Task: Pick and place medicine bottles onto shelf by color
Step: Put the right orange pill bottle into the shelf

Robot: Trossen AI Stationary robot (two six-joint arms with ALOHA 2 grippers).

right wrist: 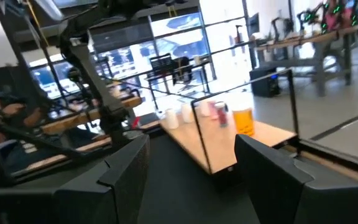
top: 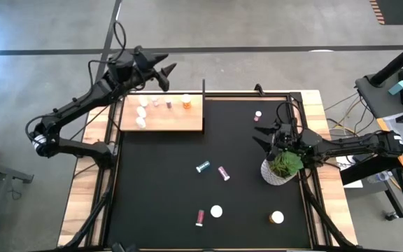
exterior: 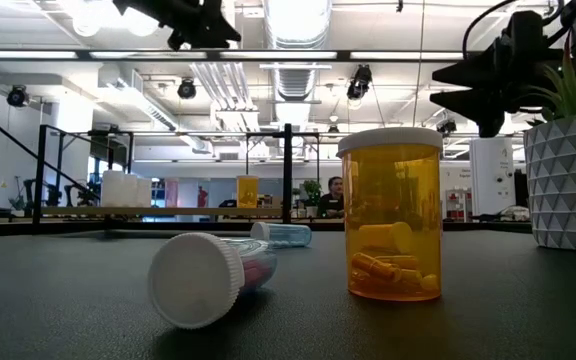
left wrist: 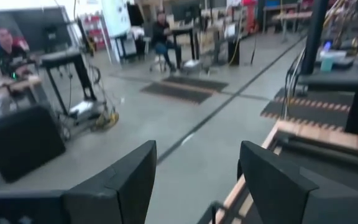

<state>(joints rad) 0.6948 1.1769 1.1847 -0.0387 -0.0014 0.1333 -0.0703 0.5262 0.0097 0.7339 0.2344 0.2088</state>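
Note:
The light-wood shelf [top: 163, 115] lies at the mat's far left. On it stand three white bottles [top: 142, 110], two pink ones [top: 162, 103] and an orange one [top: 186, 101]. Loose medicine bottles lie on the black mat: a teal one [top: 203, 166], pink ones [top: 224, 173] [top: 200, 218] [top: 258, 115], a white-capped one [top: 217, 211] and an upright orange one [exterior: 392, 215]. My left gripper [top: 165, 73] hangs open and level, high over the shelf's far edge, with nothing between its fingers [left wrist: 123, 180]. My right gripper [top: 264, 136] waits open beside the plant pot.
A white patterned pot with a green plant [top: 282, 168] stands at the mat's right, just under my right arm. A thin black frame [top: 203, 105] borders the shelf's right side. People sit at desks in the room beyond the table.

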